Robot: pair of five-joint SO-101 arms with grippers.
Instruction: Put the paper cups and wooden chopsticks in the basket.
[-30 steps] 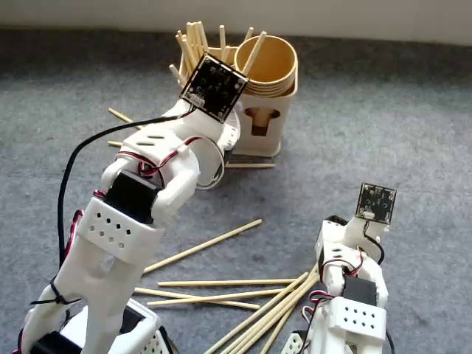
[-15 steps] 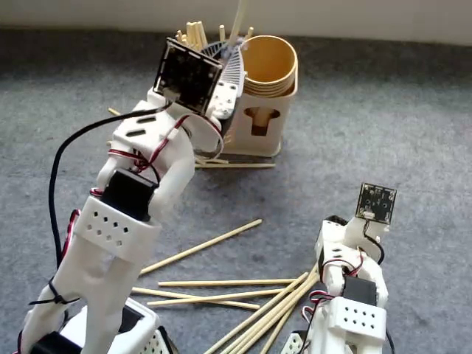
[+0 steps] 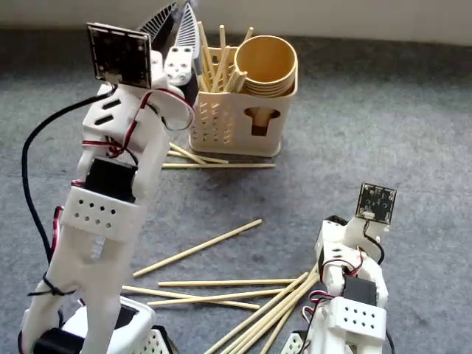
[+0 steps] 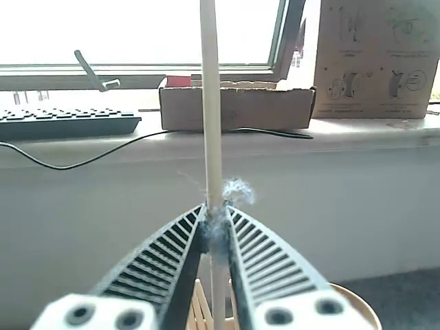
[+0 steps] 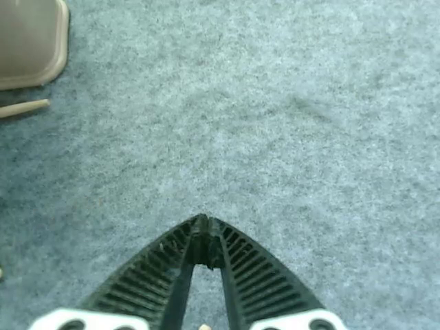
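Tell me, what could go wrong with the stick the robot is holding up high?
The left gripper pinches the chopstick only at its fingertips, with fluff caught in the pinch, so it might slip or swing. The basket already holds leaning sticks beside the paper cups, so the new one could knock against them and bounce out onto the carpet.

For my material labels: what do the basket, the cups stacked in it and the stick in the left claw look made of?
The basket looks like cream moulded plastic: slotted walls, smooth faces. The cups look like tan matte paper, with thin stacked rims. The stick in the left claw seems bare pale wood: matte, with grey fluff caught on it.
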